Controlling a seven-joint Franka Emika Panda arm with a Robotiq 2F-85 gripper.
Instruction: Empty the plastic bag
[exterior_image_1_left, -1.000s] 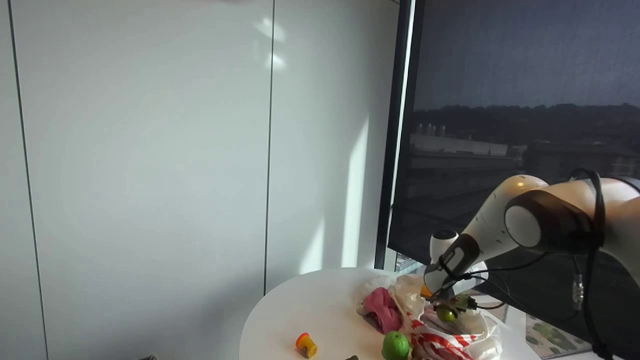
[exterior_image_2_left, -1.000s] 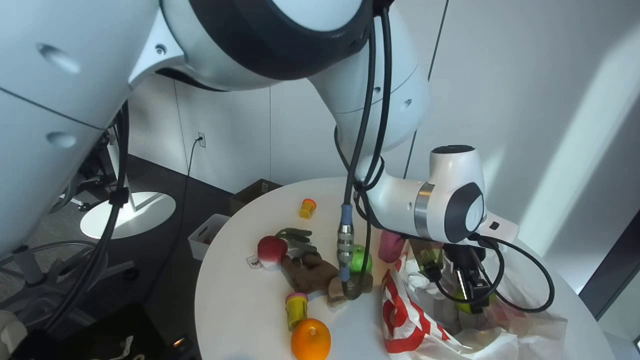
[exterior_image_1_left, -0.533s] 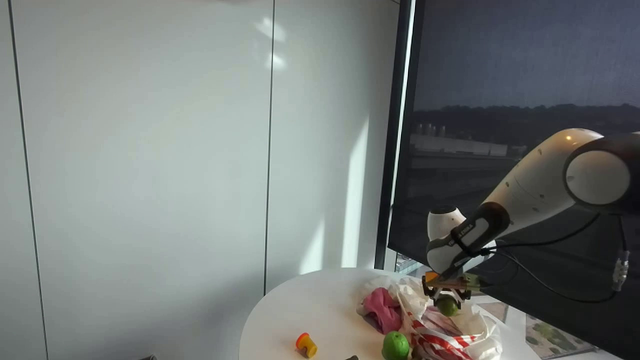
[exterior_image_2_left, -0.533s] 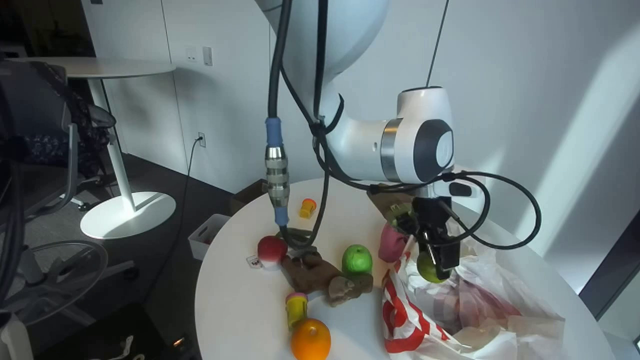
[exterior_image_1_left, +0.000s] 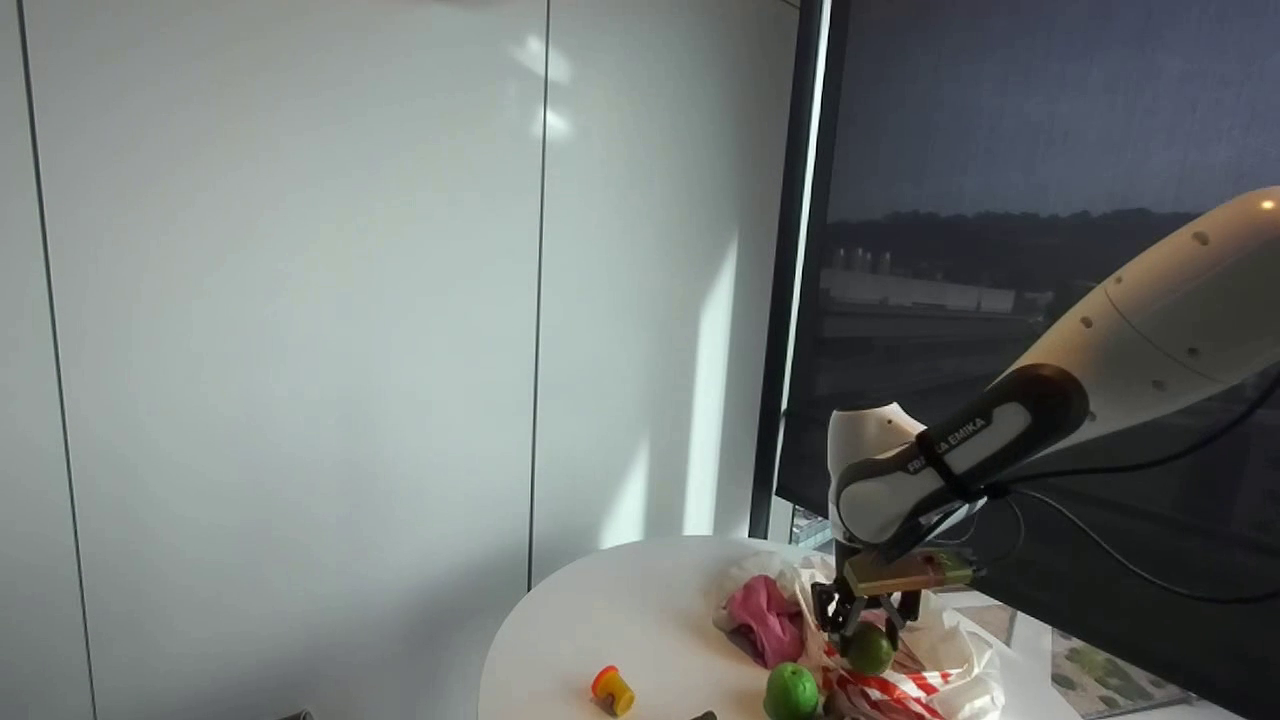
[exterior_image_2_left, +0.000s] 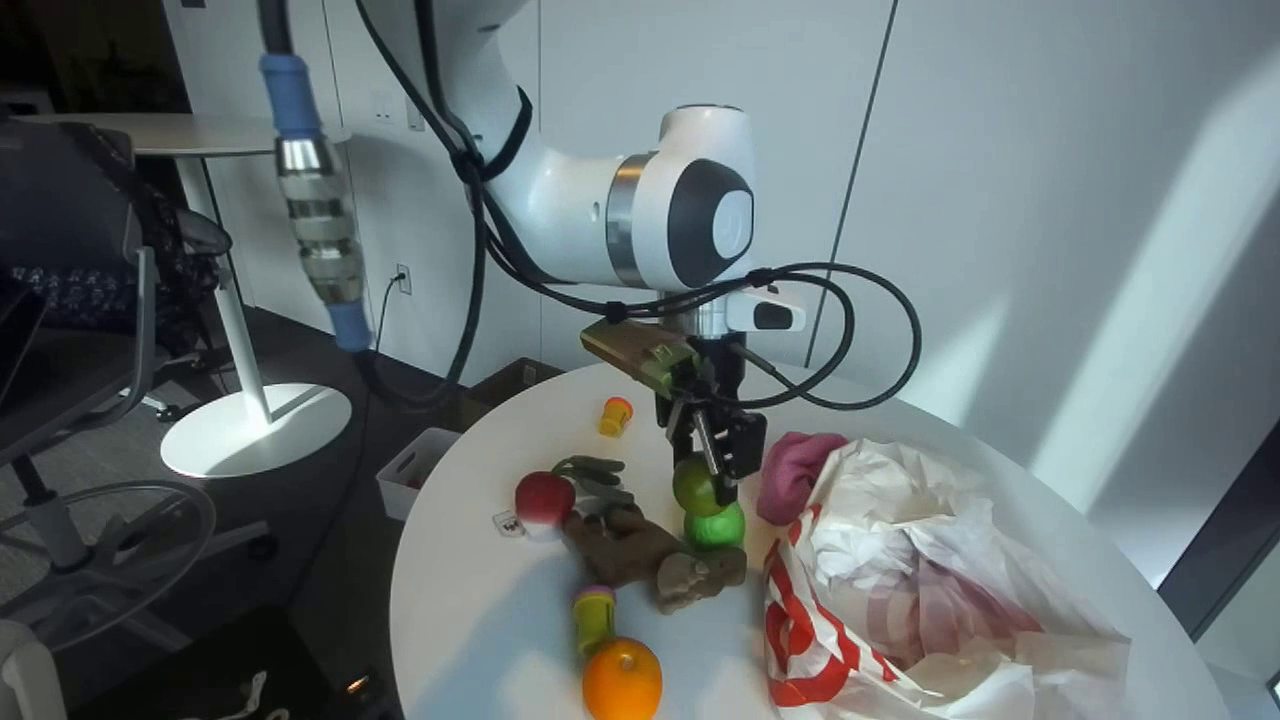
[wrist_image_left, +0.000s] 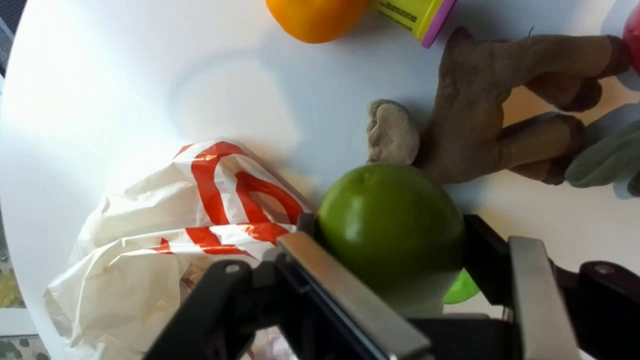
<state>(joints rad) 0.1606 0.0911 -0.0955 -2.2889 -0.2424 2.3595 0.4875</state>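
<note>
in an exterior view the pincer (exterior_image_2_left: 708, 480) grips a green fruit (exterior_image_2_left: 692, 487) left of the plastic bag (exterior_image_2_left: 890, 510) on the surface (exterior_image_2_left: 460, 580); emptying seems well along, this fruit unplaced, further contents unclear.

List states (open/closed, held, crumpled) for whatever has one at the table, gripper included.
Gripper: shut on the dark green fruit
Plastic bag: open, crumpled; can't tell if empty
Dark green fruit: held, outside the bag
Pink cloth: bunched up
Pink-lidded yellow tub: closed, on its side
Orange-lidded yellow tub: closed, on its side
</note>
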